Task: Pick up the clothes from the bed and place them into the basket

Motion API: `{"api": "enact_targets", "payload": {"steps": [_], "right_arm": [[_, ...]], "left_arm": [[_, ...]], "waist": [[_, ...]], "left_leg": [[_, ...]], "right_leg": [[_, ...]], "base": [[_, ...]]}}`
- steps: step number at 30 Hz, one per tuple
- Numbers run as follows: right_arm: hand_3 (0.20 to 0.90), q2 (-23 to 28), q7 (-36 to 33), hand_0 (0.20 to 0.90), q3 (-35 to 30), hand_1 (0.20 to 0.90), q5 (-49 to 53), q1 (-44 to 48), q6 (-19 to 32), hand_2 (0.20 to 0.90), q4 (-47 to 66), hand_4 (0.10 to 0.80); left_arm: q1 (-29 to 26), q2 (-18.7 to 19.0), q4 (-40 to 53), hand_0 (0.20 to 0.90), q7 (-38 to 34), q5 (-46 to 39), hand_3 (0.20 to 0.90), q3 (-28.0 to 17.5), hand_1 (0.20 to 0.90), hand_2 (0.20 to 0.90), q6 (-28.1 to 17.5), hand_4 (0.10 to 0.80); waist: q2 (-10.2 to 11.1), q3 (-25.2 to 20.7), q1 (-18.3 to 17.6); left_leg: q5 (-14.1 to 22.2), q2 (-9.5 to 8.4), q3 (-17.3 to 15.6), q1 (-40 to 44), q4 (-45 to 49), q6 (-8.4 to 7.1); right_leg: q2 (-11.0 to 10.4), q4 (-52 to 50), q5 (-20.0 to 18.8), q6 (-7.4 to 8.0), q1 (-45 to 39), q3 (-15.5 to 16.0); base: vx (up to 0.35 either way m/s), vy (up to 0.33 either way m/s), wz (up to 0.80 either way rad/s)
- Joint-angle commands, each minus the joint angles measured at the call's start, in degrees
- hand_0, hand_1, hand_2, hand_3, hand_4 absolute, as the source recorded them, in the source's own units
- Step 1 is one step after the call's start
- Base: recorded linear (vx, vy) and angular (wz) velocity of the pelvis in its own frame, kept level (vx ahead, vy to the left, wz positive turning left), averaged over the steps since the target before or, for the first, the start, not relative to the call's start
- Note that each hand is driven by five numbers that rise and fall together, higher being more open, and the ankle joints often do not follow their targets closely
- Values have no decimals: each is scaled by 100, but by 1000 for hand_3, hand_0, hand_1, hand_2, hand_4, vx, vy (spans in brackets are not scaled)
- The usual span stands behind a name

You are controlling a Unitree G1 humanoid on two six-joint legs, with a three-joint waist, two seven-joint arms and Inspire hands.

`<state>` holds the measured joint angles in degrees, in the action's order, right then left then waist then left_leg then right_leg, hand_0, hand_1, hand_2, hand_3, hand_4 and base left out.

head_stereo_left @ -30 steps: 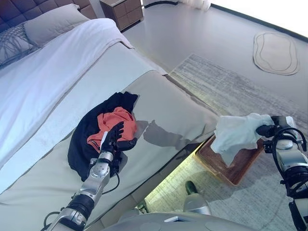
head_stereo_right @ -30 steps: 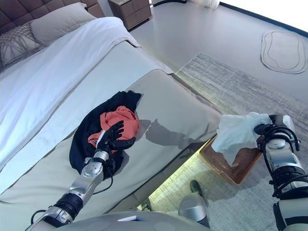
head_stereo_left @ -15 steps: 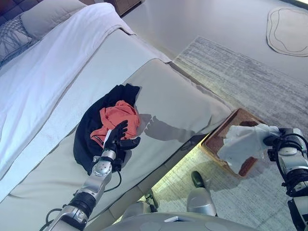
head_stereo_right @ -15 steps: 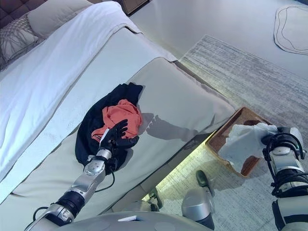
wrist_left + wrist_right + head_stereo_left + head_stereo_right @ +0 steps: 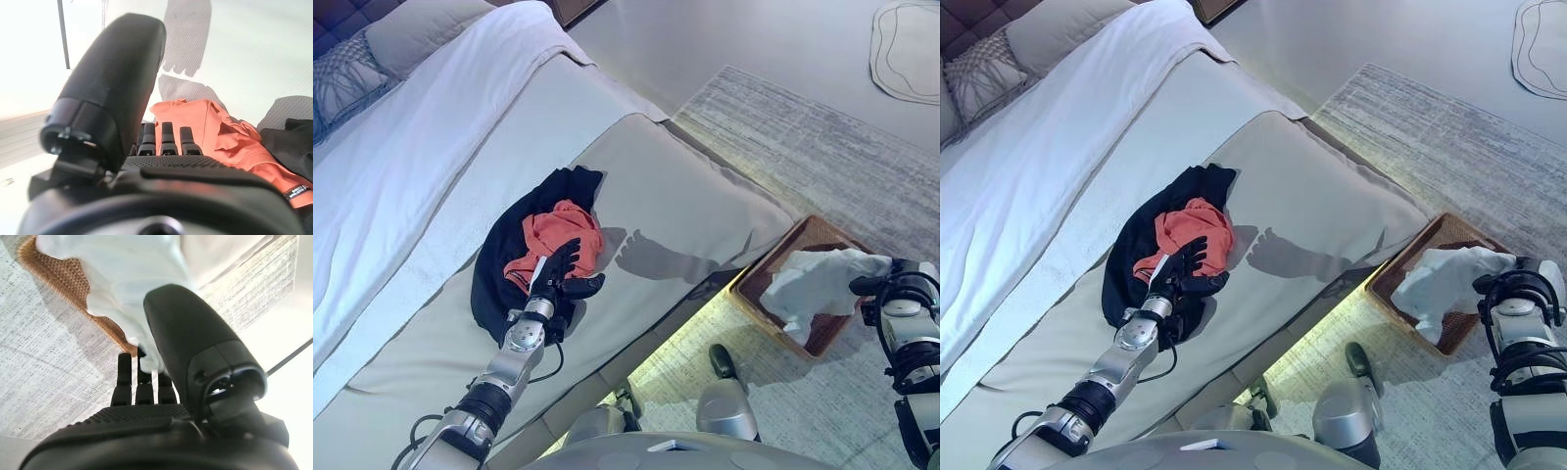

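Beige-covered bed (image 5: 685,211), black garment (image 5: 499,269) and orange garment (image 5: 553,235) heaped on it, pillows (image 5: 411,34) at head

Your left arm reaches forward and up from the lower left, its hand (image 5: 560,279) spread with fingers straight and the thumb out to the side. Your right arm comes up along the right edge, wrist bent inward, and its hand (image 5: 1511,287) has thumb and fingers opening from a pinch.
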<state>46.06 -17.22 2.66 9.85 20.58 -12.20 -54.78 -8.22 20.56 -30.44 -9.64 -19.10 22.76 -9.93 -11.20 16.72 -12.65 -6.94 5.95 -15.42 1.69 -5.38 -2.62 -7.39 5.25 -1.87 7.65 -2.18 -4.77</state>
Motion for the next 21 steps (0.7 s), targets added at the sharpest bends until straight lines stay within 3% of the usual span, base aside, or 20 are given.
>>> {"api": "enact_targets", "payload": {"steps": [1,12,21], "right_arm": [[900,514,-316,900,-93,900,-351,525,361,900,143,800],[900,576,-151,900,-30,900,-277,601,444,900,203,800],[900,420,-174,900,363,900,-548,981,303,900,1488,800]], "left_arm": [[-373,240,196,900,-76,-22,900,-86,900,900,-589,800],[-429,242,274,900,-186,-2,900,-82,900,900,-535,800],[-354,190,176,900,-397,23,900,-184,900,900,-568,800]], "waist": [[344,-275,101],[402,-297,166],[504,-360,355]], "left_leg": [[898,-245,-222,671,38,-70],[883,-230,-136,653,38,-68],[859,-247,116,601,38,-74]], "right_leg": [[425,-82,-324,-351,411,16],[409,-78,-323,-363,380,57],[364,-112,-260,-411,324,238]], "base": [[0,0,0],[-2,1,0],[-12,-5,4]]}}
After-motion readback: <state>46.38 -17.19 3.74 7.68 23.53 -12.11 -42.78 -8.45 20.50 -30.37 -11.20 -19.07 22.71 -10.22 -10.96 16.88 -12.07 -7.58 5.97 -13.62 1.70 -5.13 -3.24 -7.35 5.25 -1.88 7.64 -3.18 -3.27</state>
